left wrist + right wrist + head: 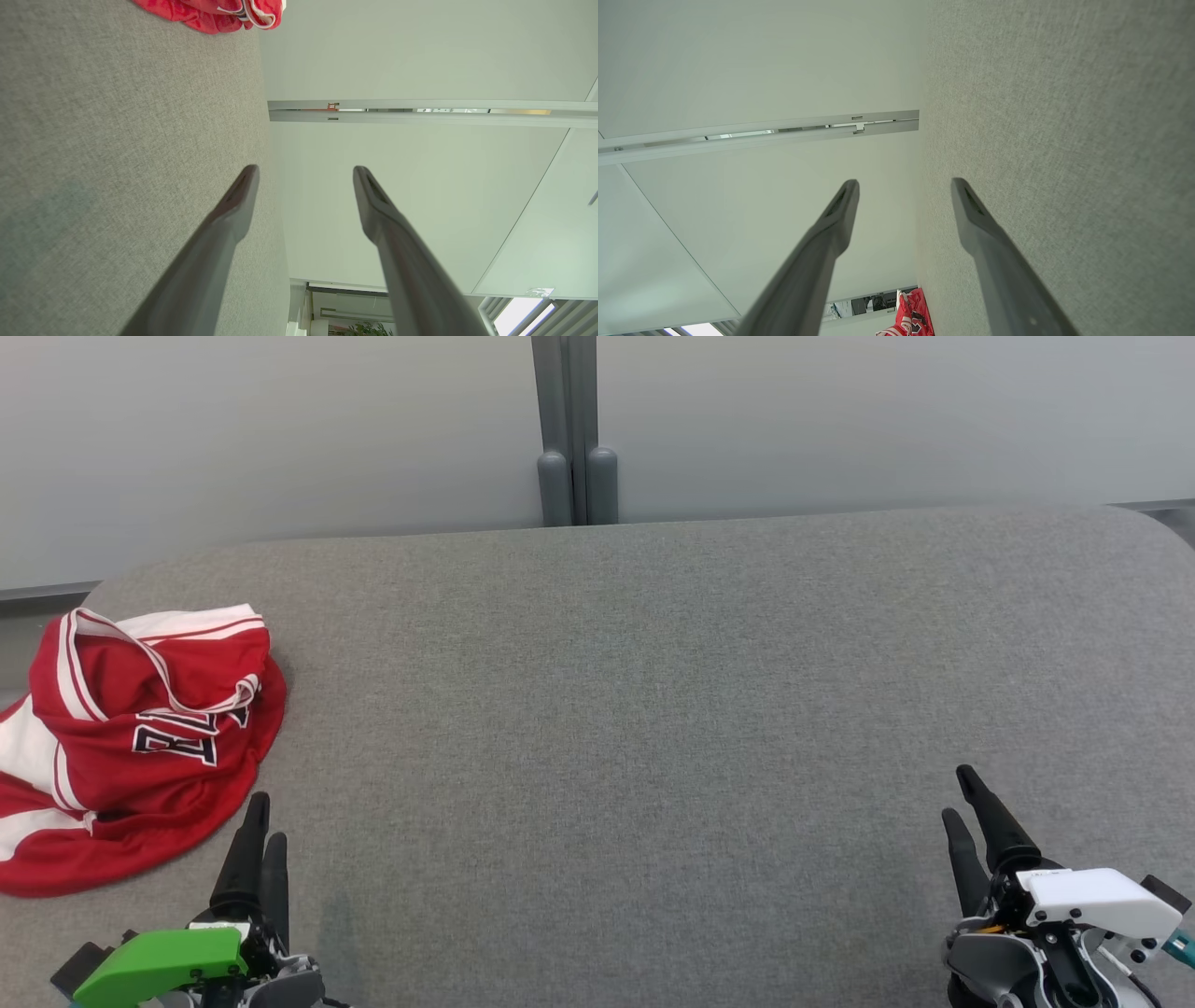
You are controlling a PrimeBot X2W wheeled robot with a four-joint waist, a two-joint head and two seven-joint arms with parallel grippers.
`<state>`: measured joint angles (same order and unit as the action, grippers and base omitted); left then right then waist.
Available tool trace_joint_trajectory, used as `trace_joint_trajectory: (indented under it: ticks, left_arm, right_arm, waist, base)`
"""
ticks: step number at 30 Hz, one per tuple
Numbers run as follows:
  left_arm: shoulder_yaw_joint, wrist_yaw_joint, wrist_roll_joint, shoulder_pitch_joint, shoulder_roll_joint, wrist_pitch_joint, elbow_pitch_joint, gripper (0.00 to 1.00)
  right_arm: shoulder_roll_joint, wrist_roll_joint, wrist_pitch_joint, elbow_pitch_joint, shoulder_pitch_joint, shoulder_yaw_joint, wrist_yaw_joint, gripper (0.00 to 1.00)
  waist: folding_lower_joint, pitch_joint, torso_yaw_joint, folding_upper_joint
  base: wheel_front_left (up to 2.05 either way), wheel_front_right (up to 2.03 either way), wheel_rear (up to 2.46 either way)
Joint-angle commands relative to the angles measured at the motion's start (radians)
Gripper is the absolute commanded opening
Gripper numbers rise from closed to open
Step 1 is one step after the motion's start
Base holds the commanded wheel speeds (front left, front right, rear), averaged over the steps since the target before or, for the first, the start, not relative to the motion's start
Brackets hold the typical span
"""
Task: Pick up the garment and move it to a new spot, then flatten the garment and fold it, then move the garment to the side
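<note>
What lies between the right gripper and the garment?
In the head view, bare grey surface runs from the right gripper to the garment; the left gripper stands beside the garment.

Head overlooks table point(653, 709); wrists skim it, sharing garment point(140, 737).

Dark, white-edged block lettering point(182, 739) on the crumpled red-and-white fabric jersey point(121, 784) is partly folded under; no characters can be read.
</note>
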<state>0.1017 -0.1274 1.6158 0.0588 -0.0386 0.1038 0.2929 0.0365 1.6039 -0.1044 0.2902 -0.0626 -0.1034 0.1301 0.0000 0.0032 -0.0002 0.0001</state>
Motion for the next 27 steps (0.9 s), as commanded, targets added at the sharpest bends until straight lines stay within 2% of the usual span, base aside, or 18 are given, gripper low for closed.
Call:
trace_joint_trajectory:
  ticks: [1, 11, 27]
  left_arm:
    - [-0.007, 0.0, -0.005, 0.016, -0.004, -0.011, -0.017, 1.0]
    - [-0.032, -0.001, -0.075, 0.016, -0.005, -0.061, -0.017, 1.0]
    - [-0.055, 0.008, -0.326, 0.017, -0.007, -0.127, -0.026, 1.0]
  right_arm:
    - [0.004, -0.015, 0.012, -0.021, -0.018, 0.01, 0.0, 1.0]
    - [0.006, -0.116, 0.061, -0.031, -0.021, 0.025, 0.0, 1.0]
    - [0.008, -0.408, 0.127, -0.053, -0.028, 0.048, 0.0, 1.0]
  waist:
    - [0.0, 0.0, 0.0, -0.0001]
    - [0.0, 0.001, 0.0, -0.0001]
    - [0.0, 0.001, 0.005, -0.0001]
  base:
    - [0.0, 0.0, 0.0]
    - [0.0, 0.0, 0.0]
    - [0.0, 0.0, 0.0]
